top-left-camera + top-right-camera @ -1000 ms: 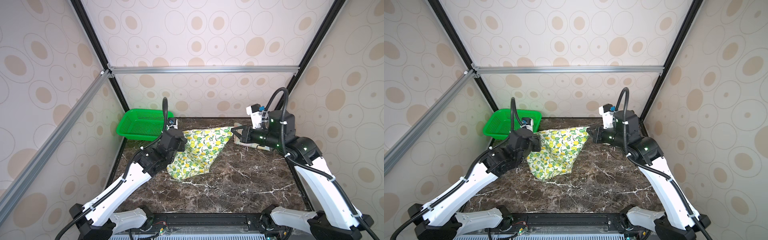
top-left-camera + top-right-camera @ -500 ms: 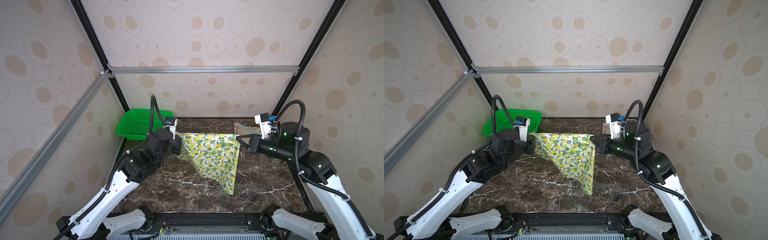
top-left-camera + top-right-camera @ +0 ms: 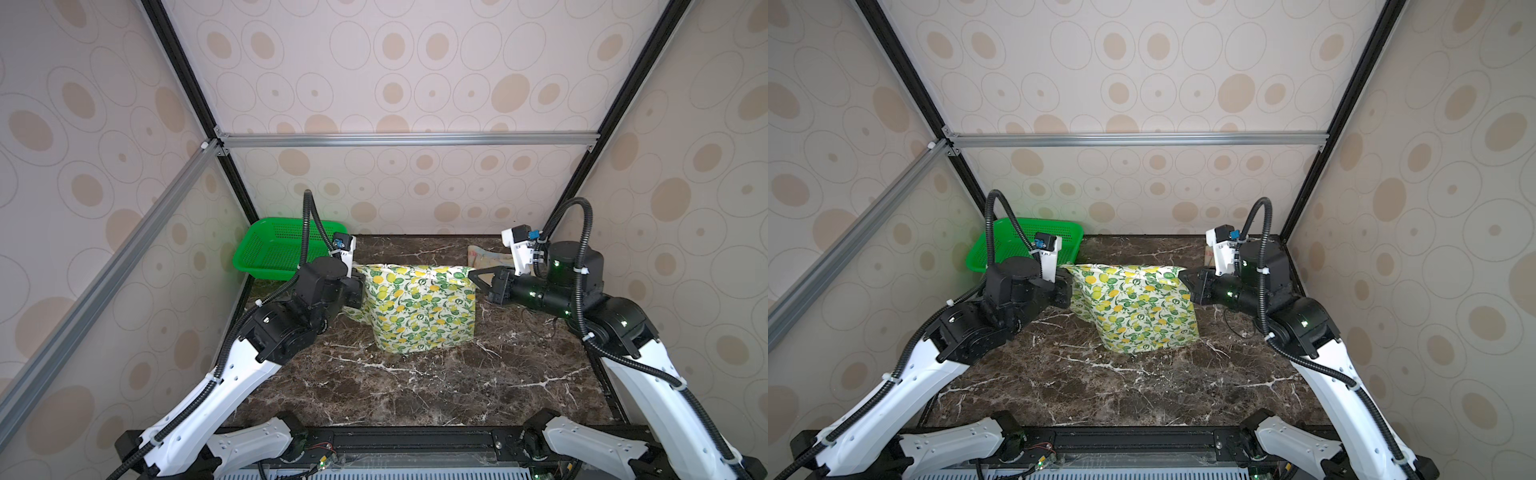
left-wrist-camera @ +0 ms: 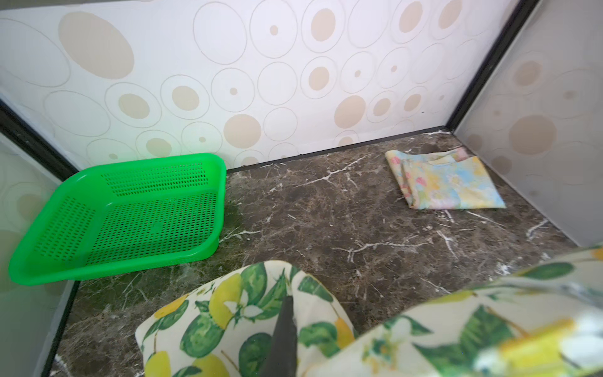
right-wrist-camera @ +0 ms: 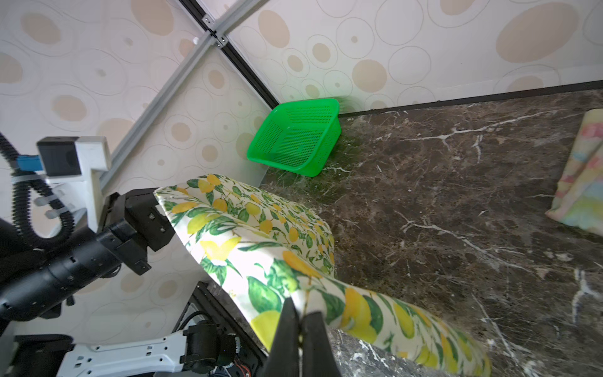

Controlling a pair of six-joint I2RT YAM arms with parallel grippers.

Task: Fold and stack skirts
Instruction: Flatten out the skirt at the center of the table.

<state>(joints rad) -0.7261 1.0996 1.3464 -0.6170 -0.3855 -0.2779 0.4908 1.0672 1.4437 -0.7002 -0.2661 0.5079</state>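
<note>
In both top views we see the lemon skirt (image 3: 419, 307) hanging stretched between the left end effector (image 3: 358, 275) and the right end effector (image 3: 471, 274), its lower edge clear above the tabletop (image 3: 415, 395). In the left wrist view, the closed jaws pinch one top corner, and the floral skirt (image 4: 447, 182) lies folded near the tabletop's back right corner. In the right wrist view, the jaws are clamped tight on the other top corner.

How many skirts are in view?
2. The lemon-print skirt hangs mid-table between the left gripper and right gripper; the pastel floral skirt lies folded near the far right corner. None seems hidden.
</note>
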